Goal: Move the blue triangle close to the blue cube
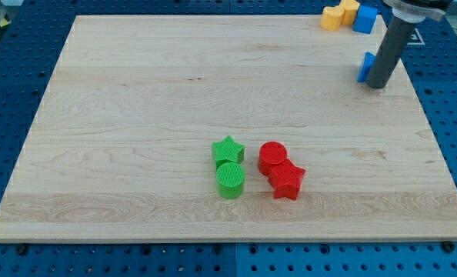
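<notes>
- Upper right of the view: my tip (376,86), the lower end of a straight dark rod (388,46), down on the wooden table (136,115) near its right edge.
- Pincer state: cannot tell, with only the plain rod in sight at the arm's end.
- Just left of the rod and touching it, or very nearly so: the blue triangle (363,68), partly hidden behind the rod, so only a narrow blue sliver on show.
- Towards the view's top from there, at the table's far right corner: the blue cube (365,19), apart from the blue triangle, with bare wood between the two.
- Right beside the blue cube, on its left: two yellow blocks (332,17), close together, the right-hand one touching or almost touching the cube; shapes too small to make out.
- Well apart from all this, in the lower middle of the table: a green star (228,150) with a green cylinder (230,181) pressed against it on the side towards the view's bottom.
- Just right of the green pair: a red cylinder (273,158) and a red star (288,181), touching each other, the star lower and slightly further right.
- Around the table on every side: a blue pegboard (451,154) with rows of small holes.
</notes>
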